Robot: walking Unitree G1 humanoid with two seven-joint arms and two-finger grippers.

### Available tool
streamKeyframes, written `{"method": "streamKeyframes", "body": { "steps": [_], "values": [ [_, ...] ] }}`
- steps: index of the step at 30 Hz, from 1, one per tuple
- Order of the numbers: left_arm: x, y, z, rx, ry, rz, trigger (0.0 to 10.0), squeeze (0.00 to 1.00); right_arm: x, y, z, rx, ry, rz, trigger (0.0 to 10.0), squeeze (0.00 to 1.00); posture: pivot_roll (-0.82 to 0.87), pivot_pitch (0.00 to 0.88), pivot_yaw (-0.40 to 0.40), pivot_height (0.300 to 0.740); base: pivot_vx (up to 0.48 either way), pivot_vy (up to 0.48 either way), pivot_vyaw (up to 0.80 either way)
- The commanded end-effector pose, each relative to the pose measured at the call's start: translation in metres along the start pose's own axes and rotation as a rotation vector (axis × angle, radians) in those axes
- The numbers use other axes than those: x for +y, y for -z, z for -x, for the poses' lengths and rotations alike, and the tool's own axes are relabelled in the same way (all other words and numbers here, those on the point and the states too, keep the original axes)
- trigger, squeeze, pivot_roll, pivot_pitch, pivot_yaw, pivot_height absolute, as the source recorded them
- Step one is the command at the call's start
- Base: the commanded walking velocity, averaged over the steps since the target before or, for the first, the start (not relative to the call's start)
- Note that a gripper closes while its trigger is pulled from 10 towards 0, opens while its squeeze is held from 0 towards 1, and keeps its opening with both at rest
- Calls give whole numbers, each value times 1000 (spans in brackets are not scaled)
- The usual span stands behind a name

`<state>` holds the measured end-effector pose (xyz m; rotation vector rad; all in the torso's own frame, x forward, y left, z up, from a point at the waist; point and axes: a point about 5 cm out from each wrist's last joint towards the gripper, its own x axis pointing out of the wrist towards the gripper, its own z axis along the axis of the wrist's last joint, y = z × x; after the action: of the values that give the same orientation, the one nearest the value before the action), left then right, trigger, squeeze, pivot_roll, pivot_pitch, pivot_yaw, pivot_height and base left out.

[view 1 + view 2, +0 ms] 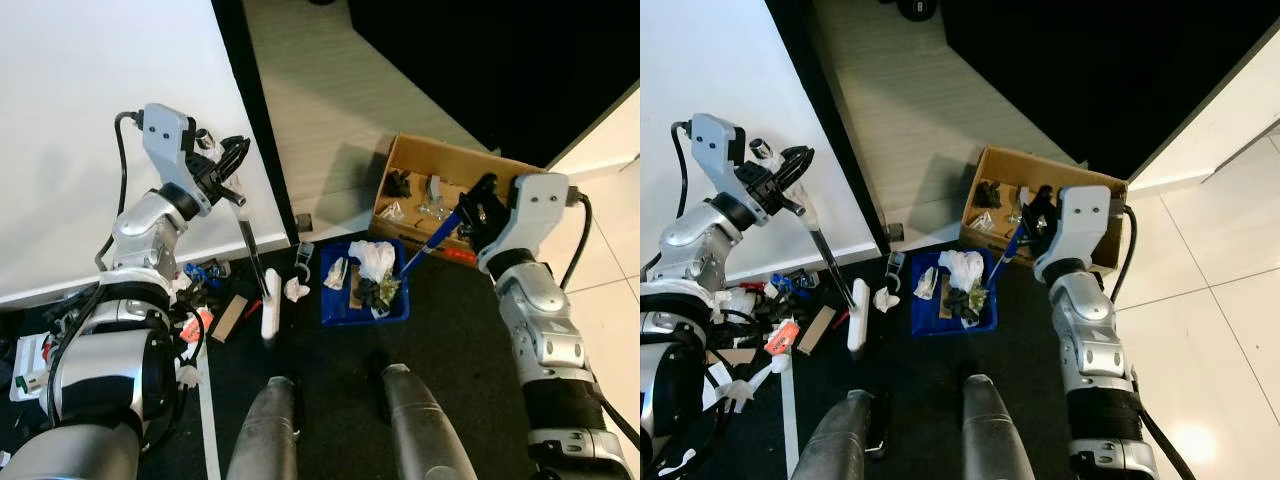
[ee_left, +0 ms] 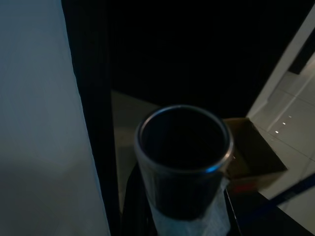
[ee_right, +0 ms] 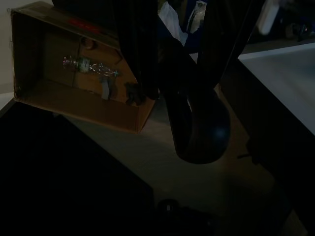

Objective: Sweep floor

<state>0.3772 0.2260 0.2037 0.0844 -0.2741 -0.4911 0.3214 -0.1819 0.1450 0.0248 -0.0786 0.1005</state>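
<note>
**Broom and dustpan both in hand, litter half gathered**

Left hand (image 1: 232, 160) is gripping the top of the broom (image 1: 256, 268), fingers closed round the dark pole. The pole is slanting down to a white head standing on the dark mat (image 1: 330, 400), just left of the blue dustpan (image 1: 364, 290). Right hand (image 1: 478, 216) is clamped on the end of the dustpan's long blue handle (image 1: 432, 243), right of the pan.

Handling, as a judgement: the broom is looking light but long, a stiff pole, so the head will be swinging wide from a top grip; a lower hold would be giving firmer control. The pan is probably thin plastic, light, likely tipping if the handle is twisted. Its load of crumpled white paper (image 1: 373, 257) and dark scraps is loose and could be spilling out.

A white scrap (image 1: 296, 288) is lying between broom head and pan, not yet in. More clutter is sitting left of the broom head. An open cardboard box (image 1: 440, 190) is standing just behind the pan on pale plank flooring. White tile is lying right of the pan, a white wall left.
</note>
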Motion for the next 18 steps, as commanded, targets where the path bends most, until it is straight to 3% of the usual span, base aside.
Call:
{"method": "streamKeyframes", "body": {
  "steps": [1, 4, 9, 10, 14, 18],
  "values": [
    [-2, -5, -4, -26, 9, -37, 10000, 0, -1, 20, 9, 88, 9, -44, 10000, 0, -244, 400, 51, 740, 0, 0, 0],
    [-1, -8, -6, -34, 9, -55, 10000, 0, -1, 19, 9, 88, 11, -45, 10000, 0, -245, 401, 53, 740, 0, 0, 0],
    [-7, 3, -7, -6, -13, -4, 10000, 0, 2, 15, 11, 85, 9, -50, 10000, 0, -261, 410, 53, 740, 0, 0, 0],
    [-10, 16, -5, 35, -96, 9, 10000, 0, 2, 11, 12, 80, 7, -49, 10000, 0, -280, 418, 38, 740, 0, 0, 0],
    [-13, 28, -3, 70, -166, 28, 10000, 0, 2, 9, 12, 75, 6, -50, 10000, 0, -282, 415, 40, 740, 0, 0, 0],
    [-36, 44, -10, 68, -206, 139, 10000, 0, 1, 7, 12, 63, 9, -57, 10000, 0, -302, 403, 48, 740, 0, 0, 0]
  ]
}}
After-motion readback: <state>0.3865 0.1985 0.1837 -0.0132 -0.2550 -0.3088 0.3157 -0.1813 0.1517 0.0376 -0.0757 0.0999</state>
